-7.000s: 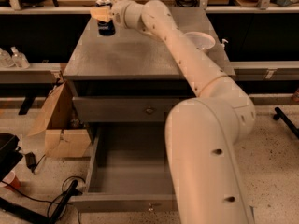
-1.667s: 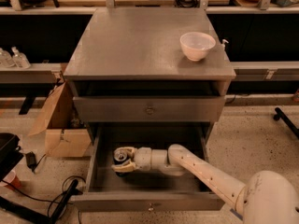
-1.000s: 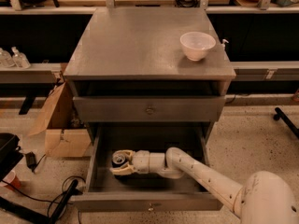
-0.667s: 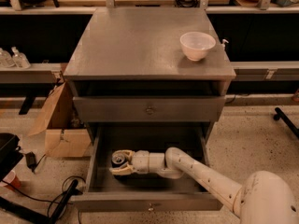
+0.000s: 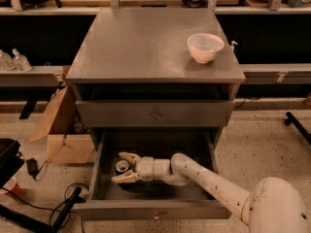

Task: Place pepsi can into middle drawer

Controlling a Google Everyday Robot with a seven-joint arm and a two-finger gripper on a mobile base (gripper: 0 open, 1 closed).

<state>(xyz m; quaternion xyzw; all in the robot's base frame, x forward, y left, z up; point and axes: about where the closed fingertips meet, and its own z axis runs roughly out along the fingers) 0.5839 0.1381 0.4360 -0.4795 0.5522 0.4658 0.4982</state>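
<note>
Listing the placement stage, with hazards noted.

1. Gripper (image 5: 117,167): located low inside the middle drawer (image 5: 194,210), toward the left of the tray, and reached in from the right by the arm (image 5: 204,178). Its fingers (image 5: 128,157) are seen spread in a V, one on each side of the can. No clamping is evident.
2. Pepsi can (image 5: 122,167): found upright on the tray floor between those fingers, silver top facing up, near the left wall. Whether either finger touches it cannot be told.
3. Closed drawer front (image 5: 155,113): set directly above the open tray.
4. White bowl (image 5: 205,46): on the cabinet top (image 5: 141,42), well apart from the work, not involved.

Hazards, as judged:
- The can could be tipped or dragged if the gripper is drawn away sideways, or while a finger is in contact with it.
- Once toppled, the can could be expected to roll across the tray floor, being narrow and round.
- The wrist or arm could be struck against the closed drawer front if it is lifted steeply before being pulled clear.
- The can could be pushed against the left wall if the fingers are swung on exit.
</note>
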